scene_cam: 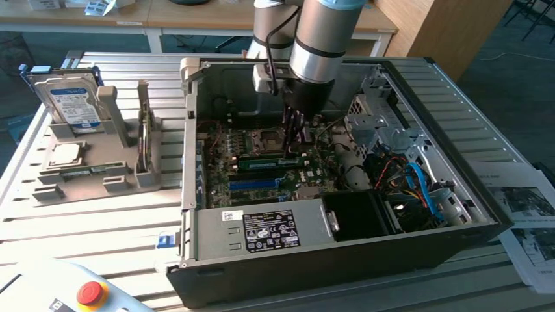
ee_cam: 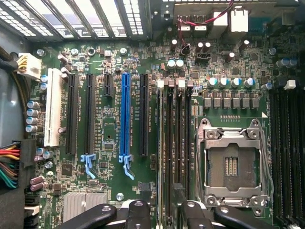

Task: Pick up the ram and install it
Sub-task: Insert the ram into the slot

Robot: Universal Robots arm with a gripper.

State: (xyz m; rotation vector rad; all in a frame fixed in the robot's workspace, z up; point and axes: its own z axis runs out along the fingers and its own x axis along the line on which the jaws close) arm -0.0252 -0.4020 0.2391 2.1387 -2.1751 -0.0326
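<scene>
Item: end effector (scene_cam: 295, 138), jaws spread, gripping nothing, hovering at frame centre over the ram (scene_cam: 270, 156). You are keeping it square to the slot.

The slatted metal tabletop (scene_cam: 104, 214) holds a big open computer case (scene_cam: 347, 253) in the middle, a grey holder stand (scene_cam: 95, 172) at nine o'clock, printed papers (scene_cam: 524, 214) at four o'clock, and a red button box (scene_cam: 87, 294) at seven o'clock.
</scene>
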